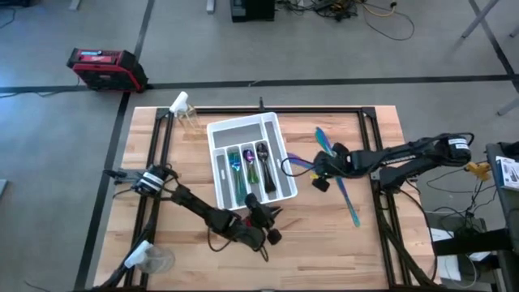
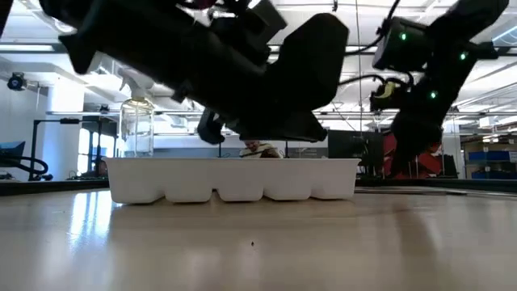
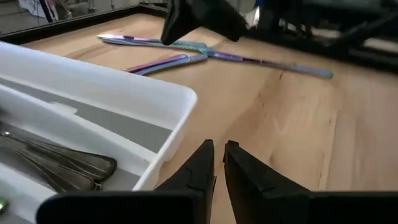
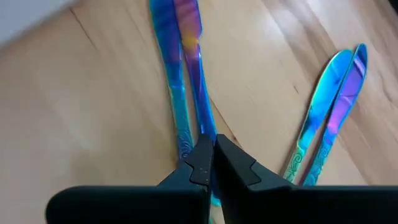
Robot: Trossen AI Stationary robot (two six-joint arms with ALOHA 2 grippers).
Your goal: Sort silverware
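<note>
The white tray (image 1: 223, 134) stands mid-table with several pieces of silverware (image 1: 250, 165) in its slots. Loose iridescent pieces lie on the wood to its right: a pair (image 4: 329, 106) side by side, another pair (image 4: 177, 68), and one (image 1: 349, 199) nearer the front. My right gripper (image 4: 211, 149) stands over the handles of the pair beside the tray, shut above the purple-blue one. My left gripper (image 3: 219, 158) hovers shut at the tray's near right corner (image 3: 180, 102), holding nothing. My right gripper has the handle (image 4: 202, 121) of the purple-blue piece running beneath its two fingertips, which come from above and point down. The piece lies flat on the table, beside a blue one (image 4: 168, 68). The fingers hide part of the handle.
A clear spray bottle with a white top stands at the table's far left, and a clear plastic cup (image 1: 151, 260) at the near left corner. Bare wood lies in front of the tray and at the near right.
</note>
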